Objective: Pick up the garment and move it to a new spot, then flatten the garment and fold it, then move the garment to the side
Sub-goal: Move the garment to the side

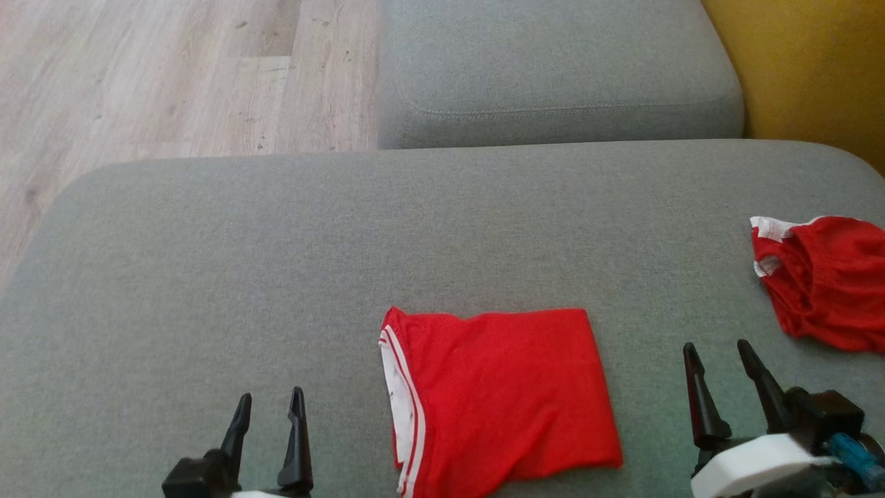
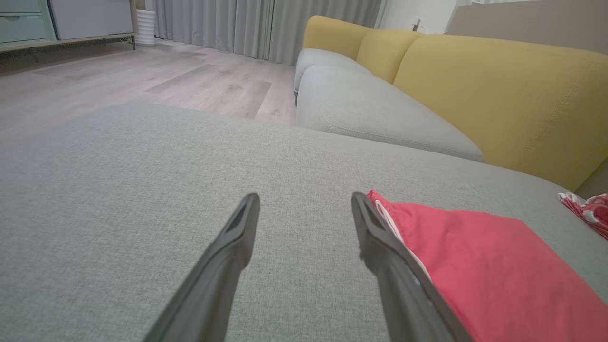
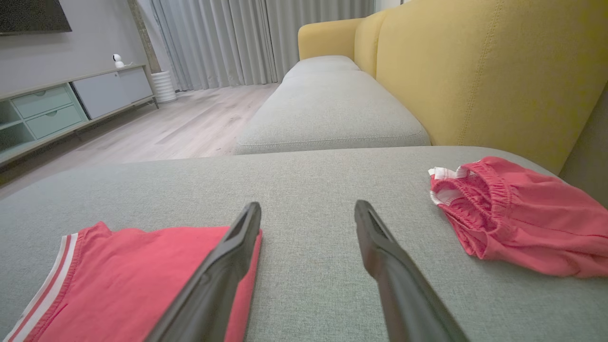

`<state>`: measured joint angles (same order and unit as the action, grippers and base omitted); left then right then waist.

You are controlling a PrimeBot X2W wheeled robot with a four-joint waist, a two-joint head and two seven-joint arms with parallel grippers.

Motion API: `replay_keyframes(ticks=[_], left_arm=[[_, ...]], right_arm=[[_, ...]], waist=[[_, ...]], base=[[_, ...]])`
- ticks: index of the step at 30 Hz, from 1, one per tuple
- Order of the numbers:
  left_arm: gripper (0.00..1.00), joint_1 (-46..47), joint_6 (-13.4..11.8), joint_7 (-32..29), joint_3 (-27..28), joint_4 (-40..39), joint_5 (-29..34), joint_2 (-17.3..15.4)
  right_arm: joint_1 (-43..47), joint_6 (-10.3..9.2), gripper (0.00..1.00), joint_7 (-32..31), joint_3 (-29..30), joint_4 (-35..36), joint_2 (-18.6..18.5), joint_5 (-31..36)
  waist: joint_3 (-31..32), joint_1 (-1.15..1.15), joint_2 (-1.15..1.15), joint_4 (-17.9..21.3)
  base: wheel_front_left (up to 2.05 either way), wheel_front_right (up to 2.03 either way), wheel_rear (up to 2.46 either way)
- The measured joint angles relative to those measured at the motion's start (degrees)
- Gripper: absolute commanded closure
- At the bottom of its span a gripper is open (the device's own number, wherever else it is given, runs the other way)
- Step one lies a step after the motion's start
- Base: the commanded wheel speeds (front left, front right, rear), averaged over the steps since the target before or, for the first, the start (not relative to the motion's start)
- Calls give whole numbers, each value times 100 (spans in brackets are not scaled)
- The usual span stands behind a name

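Head view: folded red garment (image 1: 501, 401) lies flat at lower centre of frame on the grey sofa seat (image 1: 276, 263), white-striped edge facing frame left. Left pincer (image 1: 271, 393) at lower left, right pincer (image 1: 715, 344) at lower right, one on each side of the fold and apart from it. Both released, fingers spread, nothing between them. Crumpled red garment (image 1: 826, 283) at the right edge, well apart from the folded one. Wood floor (image 1: 173, 76) upper left, yellow backrest (image 1: 809, 69) upper right.

Left wrist view: adds the room, with curtains (image 2: 266, 23) at top and a low cabinet (image 2: 57, 19) in the upper left corner. The folded piece sits lower right, partly behind one finger; contact cannot be told. Only a sliver of the crumpled piece shows, at the right edge.

Right wrist view: the crumpled piece is at right, cut off by the frame edge, its gathered waistband and white tag plain, detail the head view blurs. The folded piece is at lower left.
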<state>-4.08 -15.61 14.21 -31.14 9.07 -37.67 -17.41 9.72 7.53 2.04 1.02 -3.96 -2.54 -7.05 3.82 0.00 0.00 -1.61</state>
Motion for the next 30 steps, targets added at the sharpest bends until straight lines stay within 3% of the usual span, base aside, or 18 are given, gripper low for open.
replay_keyframes(ticks=[12, 24, 30], left_arm=[[0, 0, -1, 0, 1, 0, 52, 0], [0, 30, 26, -1, -29, 54, 92, 13], [0, 43, 31, -1, -34, 115, 94, 18]], right_arm=[[-17, 0, 0, -175, -199, -153, 0, 152], [-1161, 0, 0, -2225, -650, -1377, -3, 231], [-1411, 0, 0, -2784, -631, -1959, -5, 22]], waist=[[-47, 0, 0, -82], [-244, 1, 0, -368], [-407, 1, 0, -635]], base=[[0, 0, 0], [0, 0, 0], [0, 0, 0]])
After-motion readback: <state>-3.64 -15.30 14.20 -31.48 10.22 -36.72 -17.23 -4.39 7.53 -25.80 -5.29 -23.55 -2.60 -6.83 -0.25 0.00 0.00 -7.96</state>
